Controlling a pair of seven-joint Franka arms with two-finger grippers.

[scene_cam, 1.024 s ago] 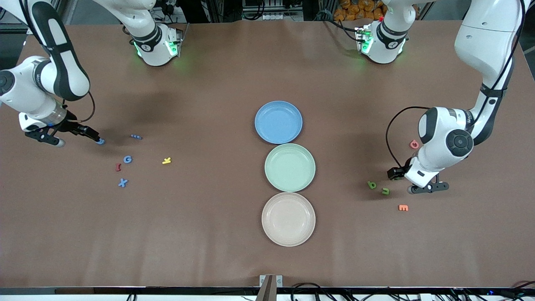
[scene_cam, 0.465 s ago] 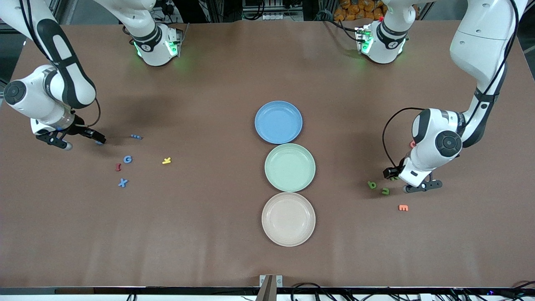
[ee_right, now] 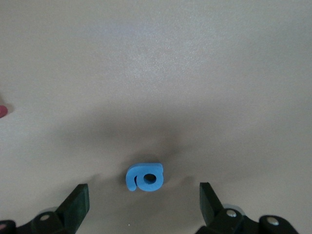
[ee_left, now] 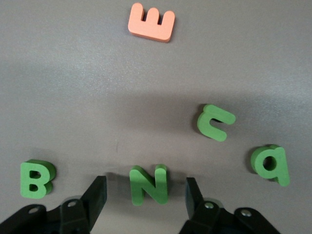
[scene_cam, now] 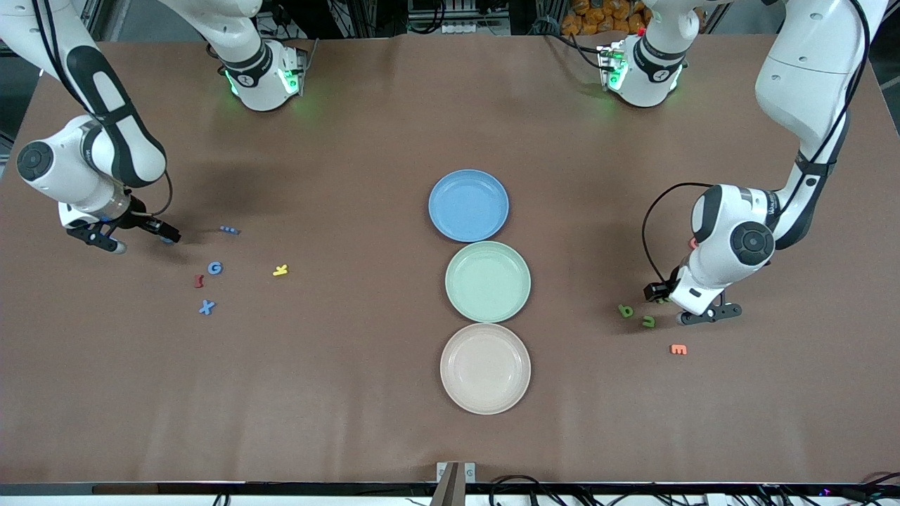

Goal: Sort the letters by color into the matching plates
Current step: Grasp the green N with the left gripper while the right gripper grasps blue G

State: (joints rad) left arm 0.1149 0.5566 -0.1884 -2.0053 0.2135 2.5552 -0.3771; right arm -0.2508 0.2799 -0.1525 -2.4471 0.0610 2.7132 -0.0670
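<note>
The left gripper (ee_left: 146, 195) is held low over the table (scene_cam: 365, 393) at the left arm's end, its fingers (ee_left: 97, 192) spread wide with a green N (ee_left: 149, 184) lying between them, untouched. A green B (ee_left: 35, 179) is seen just beside one finger, and a green hooked letter (ee_left: 215, 122), a green q-shaped letter (ee_left: 271, 165) and an orange E (ee_left: 151, 23) are spread around them.

The right gripper (ee_right: 144, 200) is held low at the right arm's end, released, with a blue letter (ee_right: 145, 177) lying between its open fingers (ee_right: 77, 202).

At the table's centre, the blue plate (scene_cam: 468, 204) is found at 12 o'clock of the green plate (scene_cam: 487, 281), and a cream plate (scene_cam: 485, 367) at its 6 o'clock. A blue G (scene_cam: 214, 268), a blue X (scene_cam: 206, 307), a red letter (scene_cam: 198, 281) and a yellow K (scene_cam: 280, 270) are scattered near the right gripper.
</note>
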